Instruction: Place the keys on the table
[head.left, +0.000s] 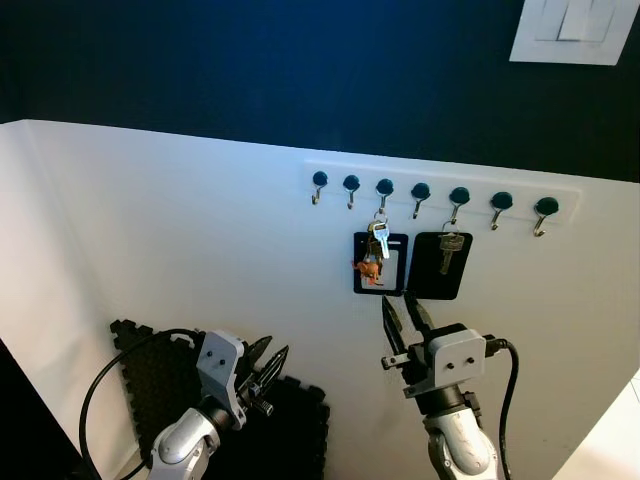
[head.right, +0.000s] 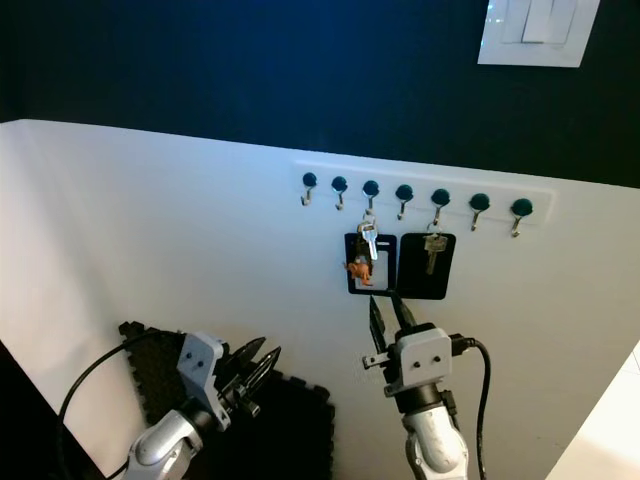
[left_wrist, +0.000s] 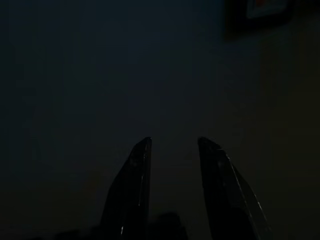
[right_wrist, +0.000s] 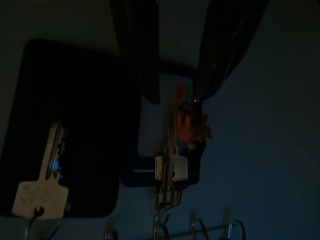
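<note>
A white rail (head.left: 440, 190) on the white wall carries seven hooks, each topped by a dark round knob. Two bunches hang from it. The task's keys (head.left: 376, 245), a silver key with a small orange charm and a black-framed card holder, hang from the third hook from the left. A second key (head.left: 449, 250) with a solid black tag (head.left: 438, 266) hangs from the fifth hook, just beside the first bunch. The remaining five hooks are bare.

The right gripper (head.left: 404, 317) is raised just below the keys, its two black fingers parted narrowly and holding nothing; in the right wrist view the fingertips (right_wrist: 207, 82) flank the orange charm (right_wrist: 192, 127).

The left gripper (head.left: 268, 362) sits low and well apart from the rail, fingers parted and empty, over one black foam floor mat (head.left: 165, 385). One white light switch plate (head.left: 575, 28) is mounted on the dark upper wall.
</note>
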